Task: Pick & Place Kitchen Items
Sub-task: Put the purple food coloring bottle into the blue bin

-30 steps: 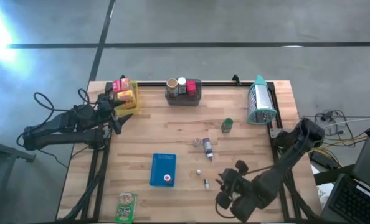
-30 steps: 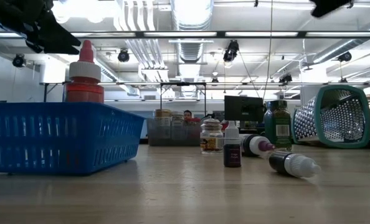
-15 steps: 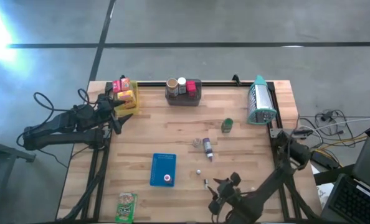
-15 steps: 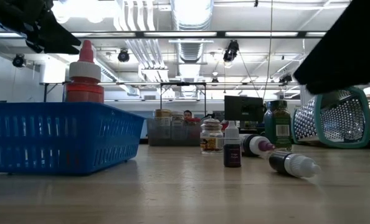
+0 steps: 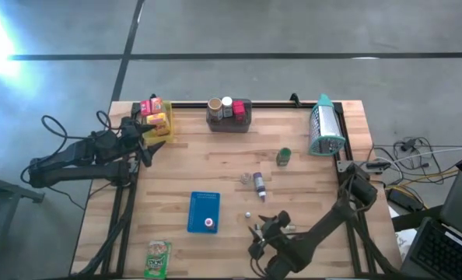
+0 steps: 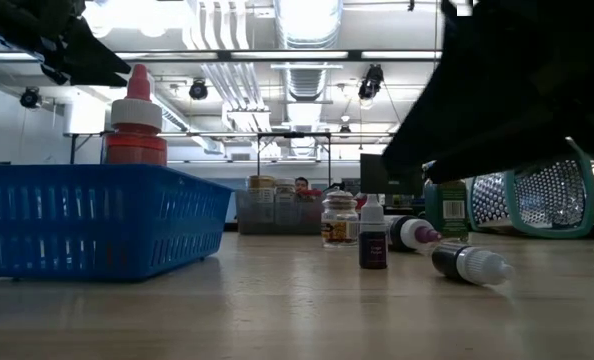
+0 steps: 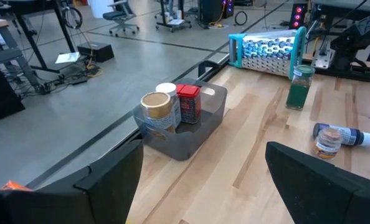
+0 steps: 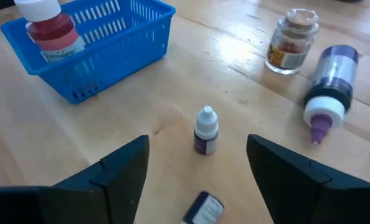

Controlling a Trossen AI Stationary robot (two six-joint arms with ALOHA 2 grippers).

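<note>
Your right gripper (image 8: 197,180) hangs above the table (image 5: 309,183) with its fingers (image 8: 119,171) spread apart and nothing between them. Just ahead of it stands a tiny white-capped bottle (image 8: 205,130), upright. A second tiny bottle (image 8: 203,208) lies on its side, closer to the claw. Beyond them you see a small jar (image 8: 291,41) and a purple-tipped bottle (image 8: 329,87) lying down, and to one side the blue basket (image 8: 119,46) holding a red bottle (image 8: 48,28). Your left gripper (image 7: 197,186) waits at the table edge, fingers apart, near the yellow basket.
</note>
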